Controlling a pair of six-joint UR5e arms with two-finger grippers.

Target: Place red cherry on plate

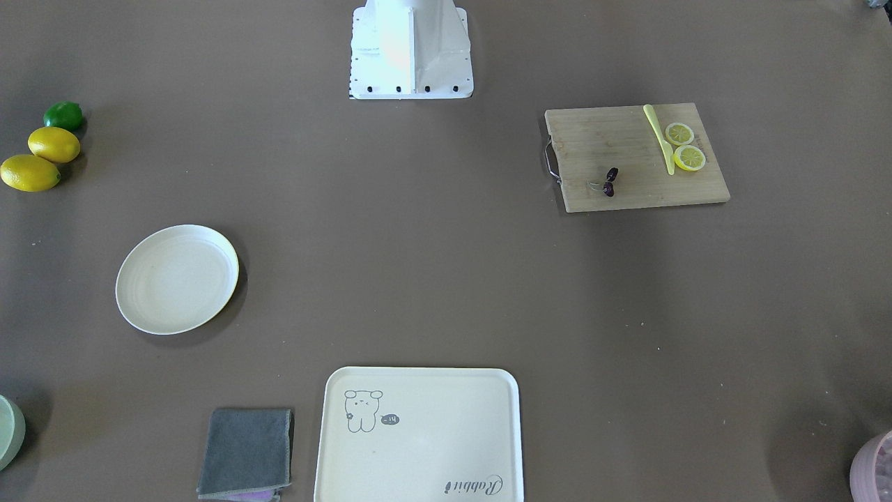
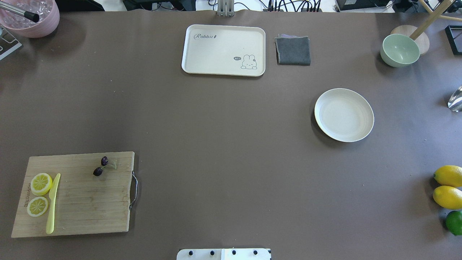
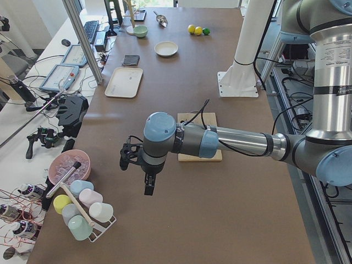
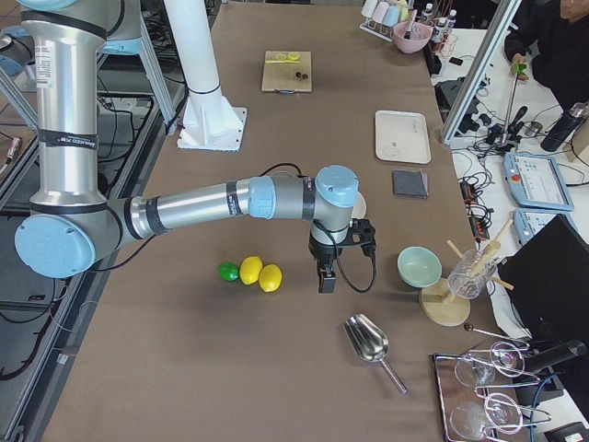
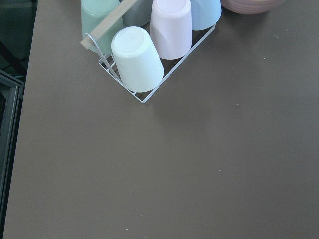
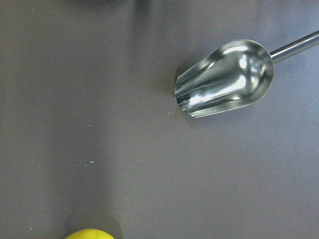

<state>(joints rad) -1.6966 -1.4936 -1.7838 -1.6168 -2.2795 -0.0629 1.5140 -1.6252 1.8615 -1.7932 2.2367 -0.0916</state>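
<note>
Brown table: red cherry (image 2: 100, 166) at near left, plate (image 2: 344, 115) off right.
I see the red cherry lying on the wooden cutting board (image 2: 79, 202), well apart from the plate. My left gripper (image 3: 148, 188) hangs by the cup rack (image 5: 143, 101), my right gripper (image 4: 325, 279) near the lemons (image 4: 271, 277); I cannot tell whether either pincer is spread or pressed together.

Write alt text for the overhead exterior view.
A pair of dark maroon cherries on a green stem lies on a wooden cutting board at lower left, with two yellow lemon slices and a yellow plastic knife. A round cream-white plate sits empty at centre right; no arm shows.
</note>
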